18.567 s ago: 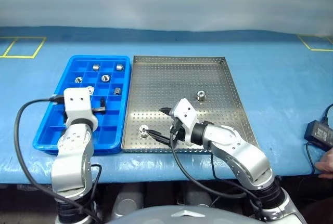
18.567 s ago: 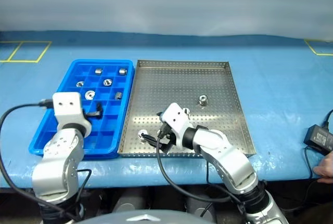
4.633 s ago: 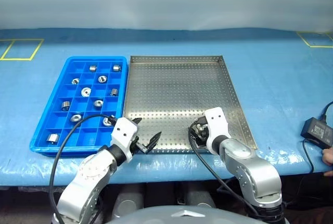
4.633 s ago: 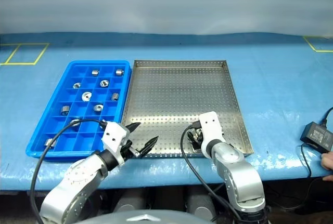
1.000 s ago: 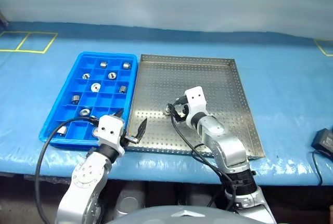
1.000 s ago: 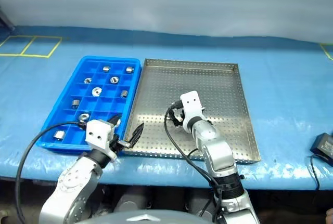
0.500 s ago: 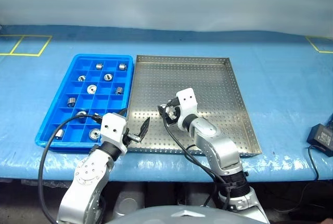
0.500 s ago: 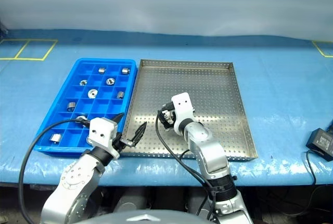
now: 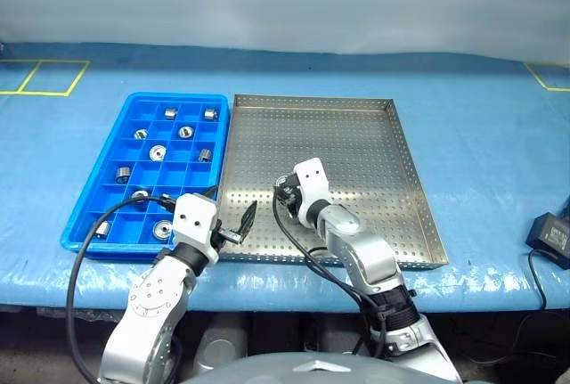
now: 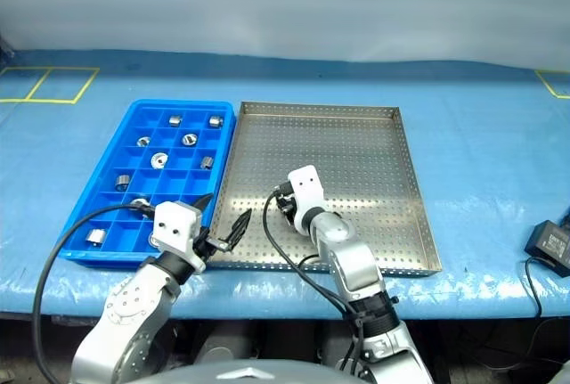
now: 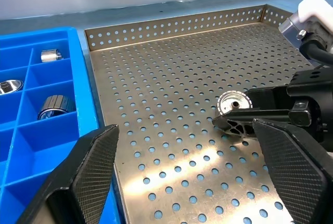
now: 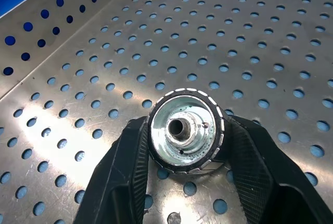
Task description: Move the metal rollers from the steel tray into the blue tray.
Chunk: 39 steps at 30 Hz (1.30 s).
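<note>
Right gripper (image 12: 184,182): over the near-left part of the steel tray (image 9: 410,170), fingers clamped on either side of one flanged roller (image 12: 186,131); the roller sits at the perforated floor, hole end facing the wrist camera.
Left gripper (image 9: 230,216): jaws wide apart, nothing between them; hovers at the near edge where the two trays meet, well left of the gripped roller.
Steel tray: right of the blue tray (image 9: 80,219), long sides just beside each other; apart from the gripped roller, bare perforated floor.
Blue tray: left of the steel tray; other metal rollers (image 9: 158,151) lie singly in separate compartments, spread from the far rows to the near row.
Table cover (image 9: 481,126): blue sheet under both trays.
Black adapter (image 9: 547,230): near the right edge, well apart from the trays.
</note>
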{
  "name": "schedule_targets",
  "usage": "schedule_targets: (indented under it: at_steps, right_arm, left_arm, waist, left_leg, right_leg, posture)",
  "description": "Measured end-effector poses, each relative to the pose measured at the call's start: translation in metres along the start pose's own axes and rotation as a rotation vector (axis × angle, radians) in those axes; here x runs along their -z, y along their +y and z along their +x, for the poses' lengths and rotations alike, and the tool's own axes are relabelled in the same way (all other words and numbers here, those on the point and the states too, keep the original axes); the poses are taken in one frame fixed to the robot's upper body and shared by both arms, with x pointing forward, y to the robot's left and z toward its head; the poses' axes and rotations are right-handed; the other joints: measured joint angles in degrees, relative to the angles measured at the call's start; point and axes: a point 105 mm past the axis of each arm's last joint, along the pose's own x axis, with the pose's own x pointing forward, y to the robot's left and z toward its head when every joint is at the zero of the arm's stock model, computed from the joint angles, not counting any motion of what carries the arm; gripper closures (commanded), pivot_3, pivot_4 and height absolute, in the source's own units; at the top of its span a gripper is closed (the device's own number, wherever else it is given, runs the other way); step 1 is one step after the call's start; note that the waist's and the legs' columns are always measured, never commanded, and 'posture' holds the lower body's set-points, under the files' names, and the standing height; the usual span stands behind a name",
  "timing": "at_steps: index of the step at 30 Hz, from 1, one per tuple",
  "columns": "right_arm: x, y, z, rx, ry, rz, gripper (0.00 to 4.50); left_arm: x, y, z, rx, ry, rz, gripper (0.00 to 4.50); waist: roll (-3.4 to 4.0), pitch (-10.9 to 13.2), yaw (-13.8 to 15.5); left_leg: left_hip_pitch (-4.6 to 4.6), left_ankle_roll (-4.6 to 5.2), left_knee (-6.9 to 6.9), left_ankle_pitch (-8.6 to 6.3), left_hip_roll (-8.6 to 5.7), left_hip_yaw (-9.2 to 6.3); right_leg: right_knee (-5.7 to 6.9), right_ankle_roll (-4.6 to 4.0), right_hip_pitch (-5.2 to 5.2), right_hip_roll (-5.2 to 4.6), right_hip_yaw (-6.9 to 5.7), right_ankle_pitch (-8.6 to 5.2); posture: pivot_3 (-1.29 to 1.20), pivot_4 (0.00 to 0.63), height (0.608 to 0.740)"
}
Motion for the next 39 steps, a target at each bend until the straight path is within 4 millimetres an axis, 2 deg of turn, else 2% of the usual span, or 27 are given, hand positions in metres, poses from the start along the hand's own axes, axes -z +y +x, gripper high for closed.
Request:
schedule_targets:
  at_steps: [4, 7, 12, 14, 19, 26, 31, 39]
  right_arm:
    - [-0.011, 0.006, 0.001, -0.034, -0.026, -0.013, 2.62]
    - [-0.033, 0.014, 0.003, -0.066, -0.083, -0.044, 2.62]
    - [-0.086, 0.042, 0.01, -0.157, -0.211, -0.088, 2.62]
    - [-0.095, 0.053, 0.012, -0.197, -0.235, -0.099, 2.62]
    - [-0.094, 0.077, 0.028, -0.302, -0.206, -0.117, 2.62]
    - [-0.074, 0.081, 0.045, -0.336, -0.151, -0.126, 2.62]
    - [-0.07, 0.079, 0.052, -0.336, -0.14, -0.139, 2.62]
    - [-0.073, 0.068, 0.057, -0.299, -0.151, -0.136, 2.62]
  left_arm:
    - [0.0, 0.003, -0.001, -0.038, -0.006, -0.018, 0.0]
    - [0.0, 0.01, -0.003, -0.083, -0.007, -0.02, 0.0]
    - [-0.007, 0.04, -0.016, -0.277, -0.041, -0.008, 0.0]
    - [-0.01, 0.046, -0.022, -0.322, -0.048, 0.001, 0.0]
    - [-0.008, 0.056, -0.044, -0.438, -0.032, -0.001, 0.0]
    - [-0.002, 0.059, -0.064, -0.528, 0.002, -0.007, 0.0]
    - [-0.003, 0.058, -0.066, -0.535, -0.005, -0.003, 0.0]
    - [-0.01, 0.054, -0.057, -0.503, -0.045, -0.002, 0.0]
  waist:
    - [0.01, 0.0, 0.1]
    - [0.0, 0.0, 0.3]
    - [-0.01, 0.0, 1.5]
    - [-0.02, 0.0, 2.4]
    - [-0.03, 0.0, 5.5]
    - [-0.03, 0.0, 11.8]
    - [-0.03, 0.0, 16.5]
    - [-0.06, 0.0, 22.0]
  left_leg:
    - [0.0, 0.0, 0.0, 0.0, 0.01, -0.01]
    - [0.0, 0.0, 0.0, 0.0, -0.01, -0.04]
    - [0.0, 0.0, -0.07, 0.0, -0.01, -0.1]
    - [0.0, 0.0, -0.12, 0.0, -0.01, -0.14]
    - [-0.02, 0.0, -0.2, 0.0, -0.01, -0.11]
    - [-0.08, -0.01, -0.21, 0.0, -0.03, -0.08]
    - [-0.19, -0.01, -0.21, -0.01, -0.09, -0.09]
    - [-0.75, -0.03, -0.14, -0.02, -0.08, 0.08]
  right_leg:
    - [0.01, 0.01, -0.01, 0.01, -0.01, 0.0]
    - [0.02, 0.01, -0.01, 0.06, -0.03, -0.01]
    - [0.03, -0.06, -0.04, 0.13, -0.05, -0.02]
    - [0.02, -0.15, -0.03, 0.09, -0.06, -0.01]
    - [-0.05, -0.13, -0.05, 0.0, -0.12, -0.03]
    - [-0.08, 0.19, -0.11, -0.01, -0.14, -0.21]
    - [-0.08, 0.16, -0.24, 0.15, -0.22, -0.23]
    - [-0.02, 0.0, -0.75, 0.2, -0.24, -0.13]
  posture:
    - [0.29, 0.15, 0.74]
    - [0.35, 0.15, 0.74]
    - [0.44, 0.15, 0.74]
    - [0.48, 0.15, 0.74]
    - [0.56, 0.15, 0.74]
    - [0.62, 0.15, 0.74]
    - [0.61, 0.15, 0.74]
    - [0.57, 0.15, 0.74]
